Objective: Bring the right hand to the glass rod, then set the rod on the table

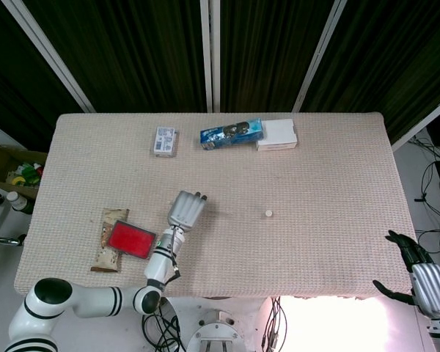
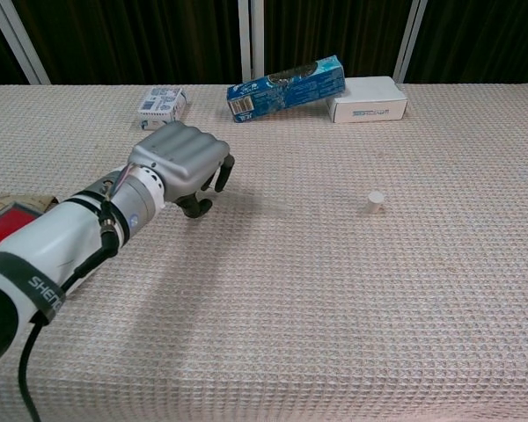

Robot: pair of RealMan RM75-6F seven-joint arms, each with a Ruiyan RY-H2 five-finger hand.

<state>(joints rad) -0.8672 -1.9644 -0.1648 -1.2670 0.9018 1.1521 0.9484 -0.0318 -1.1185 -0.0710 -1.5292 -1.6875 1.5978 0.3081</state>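
Head view: left robot hand (image 1: 185, 211) curled, glass rod indiscernible; right robot hand (image 1: 424, 279) spread.

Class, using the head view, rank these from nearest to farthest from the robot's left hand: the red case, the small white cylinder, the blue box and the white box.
From the left hand:
1. Red case, beside it at the near left.
2. Small white cylinder, off to the right.
3. Blue box, far edge.
4. White box, far edge, further right.
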